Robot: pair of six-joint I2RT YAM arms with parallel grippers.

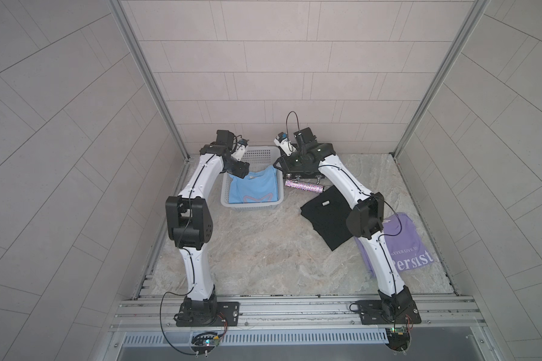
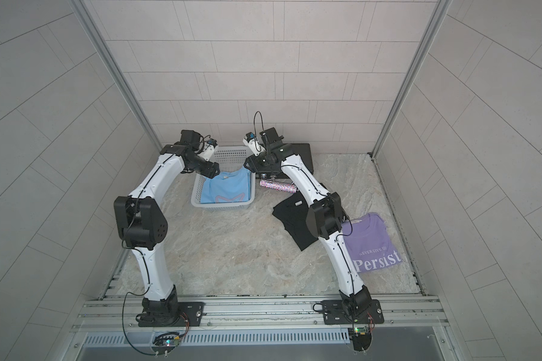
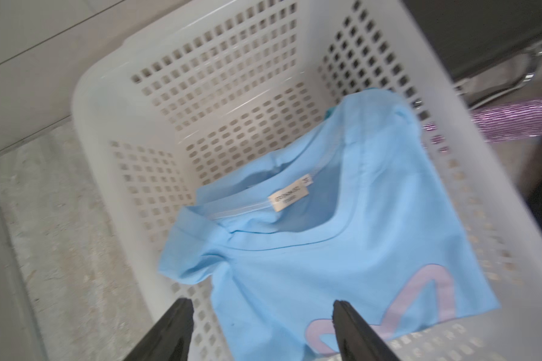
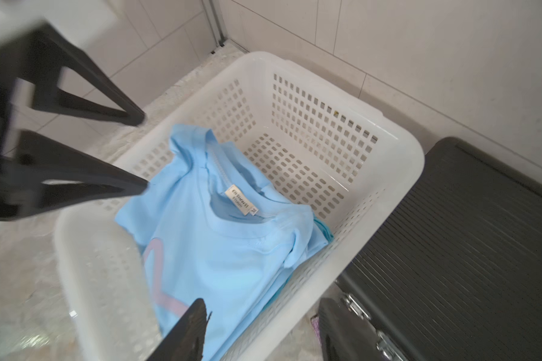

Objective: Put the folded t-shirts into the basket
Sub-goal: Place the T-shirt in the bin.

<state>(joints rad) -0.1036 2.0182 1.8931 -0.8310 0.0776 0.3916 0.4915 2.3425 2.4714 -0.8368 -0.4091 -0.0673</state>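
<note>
The white basket [image 1: 252, 208] stands at the back of the table, seen in both top views. In it lies the light blue t-shirt [image 3: 341, 250] with its pink graphic, collar and label up. A teal t-shirt [image 4: 325, 232] peeks out from beneath it. My left gripper [image 3: 263, 309] hangs open above the blue shirt's front corner, holding nothing. My right gripper [image 4: 263, 304] is open too, hanging above the basket's right edge. The black t-shirt [image 1: 324, 218] and the lavender "Persist" t-shirt [image 1: 410, 247] lie on the table at the right.
A flat black briefcase [image 4: 466, 234] lies right beside the basket, with a glittery purple roll [image 1: 305, 186] in front of it. The right arm [image 1: 363, 218] reaches over the black and lavender shirts. Tiled walls close in the back and both sides.
</note>
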